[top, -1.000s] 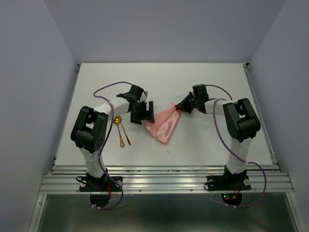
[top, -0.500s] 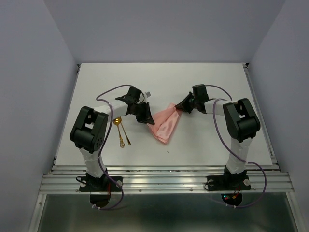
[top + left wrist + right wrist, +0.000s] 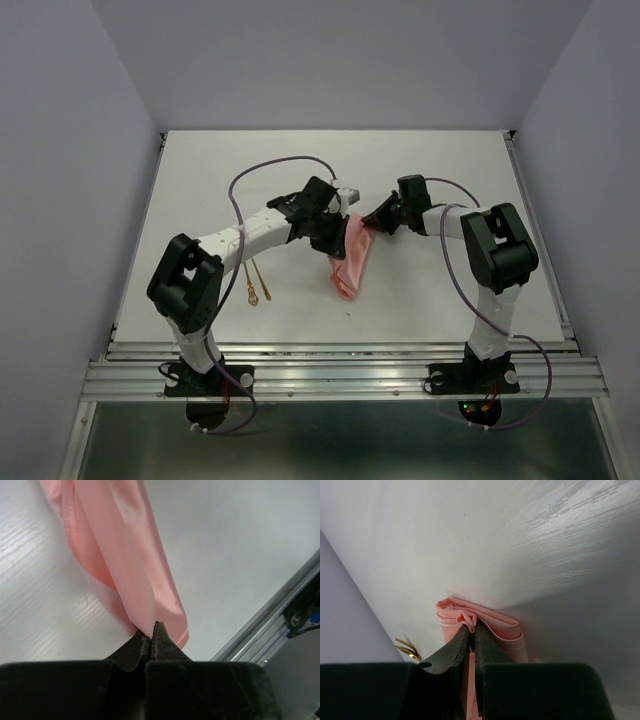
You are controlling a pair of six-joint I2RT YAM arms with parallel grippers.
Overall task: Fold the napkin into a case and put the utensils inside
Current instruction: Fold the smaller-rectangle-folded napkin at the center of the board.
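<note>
The salmon-pink napkin [image 3: 350, 260] lies mid-table as a narrow, partly folded strip, its far end lifted. My left gripper [image 3: 338, 233] is shut on a thin fold on the napkin's left side, partway along; in the left wrist view the cloth [image 3: 125, 555] hangs away from the pinched tips [image 3: 152, 627]. My right gripper [image 3: 369, 228] is shut on a bunched edge of the napkin [image 3: 495, 622] just beside it, tips [image 3: 472, 628] touching the cloth. Two gold utensils [image 3: 258, 282] lie left of the napkin, partly under the left arm, and peek into the right wrist view [image 3: 406, 649].
The white table [image 3: 450, 180] is enclosed by grey walls at the sides and back. A metal rail [image 3: 340, 352] runs along the near edge and shows in the left wrist view [image 3: 280, 615]. Purple cables loop over both arms.
My left gripper closed on the napkin's left side and carried it right, up to the right gripper. The cloth went from a wide sheet to a narrow strip. The right gripper held still.
</note>
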